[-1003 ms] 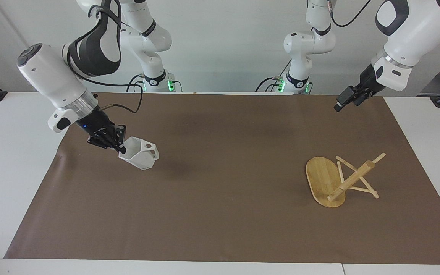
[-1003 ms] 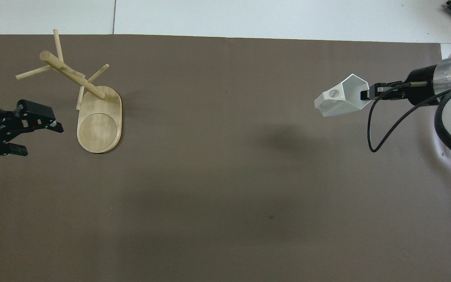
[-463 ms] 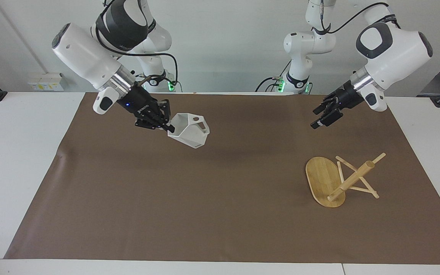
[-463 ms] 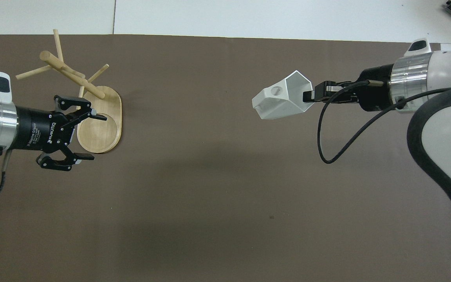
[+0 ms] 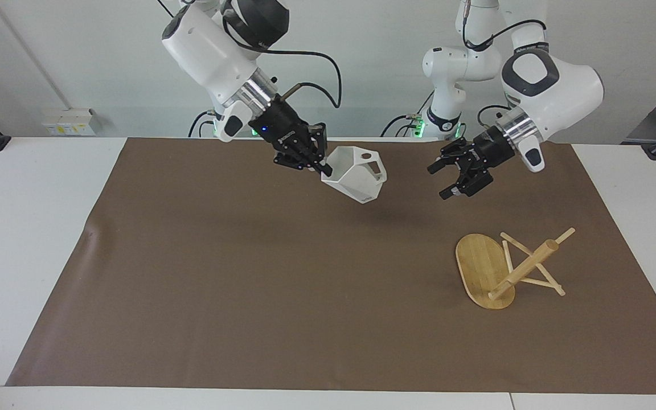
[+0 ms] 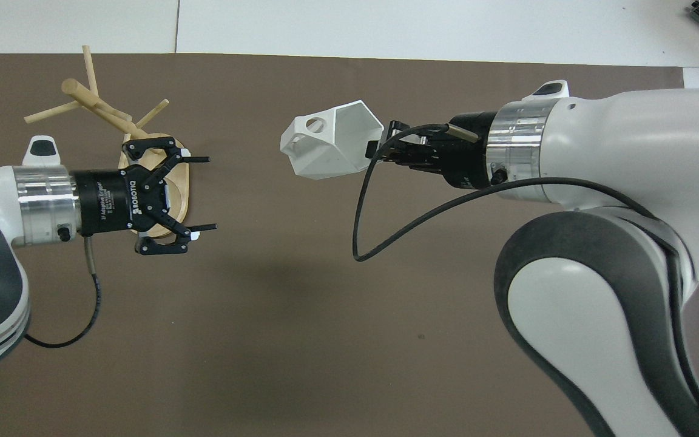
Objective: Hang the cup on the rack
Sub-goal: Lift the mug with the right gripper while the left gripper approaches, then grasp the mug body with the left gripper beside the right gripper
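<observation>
The white faceted cup (image 5: 356, 179) (image 6: 328, 142) hangs tilted in the air over the middle of the brown mat, its handle hole on top. My right gripper (image 5: 323, 169) (image 6: 372, 147) is shut on its rim. The bamboo rack (image 5: 524, 267) (image 6: 91, 102) stands toward the left arm's end, with its oval base (image 5: 479, 265) flat on the mat and its post pointing upward. My left gripper (image 5: 439, 183) (image 6: 209, 193) is open and empty, raised over the mat. It faces the cup and touches neither the cup nor the rack. In the overhead view it covers part of the rack's base.
A brown mat (image 5: 248, 285) covers most of the white table (image 5: 32, 228). The right arm's black cable (image 6: 364, 224) loops below its wrist. Nothing else stands on the mat.
My right gripper has carried the cup up and from the right arm's end to over the middle. My left gripper has swung in from the table's end toward the cup, still open.
</observation>
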Controlling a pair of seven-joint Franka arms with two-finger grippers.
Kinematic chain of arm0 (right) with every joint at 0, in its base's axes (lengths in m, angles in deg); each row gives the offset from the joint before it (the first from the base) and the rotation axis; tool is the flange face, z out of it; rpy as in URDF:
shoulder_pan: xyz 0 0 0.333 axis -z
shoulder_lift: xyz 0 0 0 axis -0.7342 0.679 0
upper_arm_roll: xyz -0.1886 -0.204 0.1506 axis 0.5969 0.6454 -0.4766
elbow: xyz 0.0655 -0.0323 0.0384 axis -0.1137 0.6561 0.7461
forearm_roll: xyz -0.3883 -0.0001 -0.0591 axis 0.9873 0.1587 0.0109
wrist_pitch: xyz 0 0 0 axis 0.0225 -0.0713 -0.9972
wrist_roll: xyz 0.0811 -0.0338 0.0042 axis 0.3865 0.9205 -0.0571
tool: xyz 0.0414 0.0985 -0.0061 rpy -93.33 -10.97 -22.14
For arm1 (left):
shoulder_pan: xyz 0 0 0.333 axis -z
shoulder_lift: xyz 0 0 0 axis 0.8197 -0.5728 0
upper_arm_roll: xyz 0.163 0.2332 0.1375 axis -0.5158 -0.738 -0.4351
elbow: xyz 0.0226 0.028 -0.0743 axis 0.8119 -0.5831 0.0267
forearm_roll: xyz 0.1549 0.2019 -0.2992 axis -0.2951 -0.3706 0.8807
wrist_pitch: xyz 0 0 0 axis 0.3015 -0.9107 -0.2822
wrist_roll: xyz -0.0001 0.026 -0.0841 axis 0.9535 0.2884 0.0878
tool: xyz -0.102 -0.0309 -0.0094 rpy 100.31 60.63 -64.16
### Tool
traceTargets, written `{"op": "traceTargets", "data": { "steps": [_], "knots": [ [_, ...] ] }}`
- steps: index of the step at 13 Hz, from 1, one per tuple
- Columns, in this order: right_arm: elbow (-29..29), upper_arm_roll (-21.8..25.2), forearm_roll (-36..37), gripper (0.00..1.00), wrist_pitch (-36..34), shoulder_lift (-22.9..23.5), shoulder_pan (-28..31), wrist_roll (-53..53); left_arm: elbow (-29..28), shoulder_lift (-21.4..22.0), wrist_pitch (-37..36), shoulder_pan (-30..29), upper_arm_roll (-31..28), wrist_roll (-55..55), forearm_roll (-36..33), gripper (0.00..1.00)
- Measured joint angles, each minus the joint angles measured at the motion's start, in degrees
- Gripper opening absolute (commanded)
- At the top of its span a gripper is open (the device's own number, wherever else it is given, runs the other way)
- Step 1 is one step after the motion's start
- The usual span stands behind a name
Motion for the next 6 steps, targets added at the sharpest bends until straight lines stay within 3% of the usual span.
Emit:
{"op": "traceTargets", "data": {
  "steps": [2,6],
  "knots": [
    [0.08,-1.56,0.00,0.00,1.51,0.03,0.02,3.35,-0.83,0.00,2.29,2.86,0.13,0.92,5.60,1.00],
    [0.32,-5.93,0.00,0.00,6.83,1.49,0.00,6.02,-0.72,0.02,4.54,3.06,-0.18,3.10,13.14,1.00]
  ]
}}
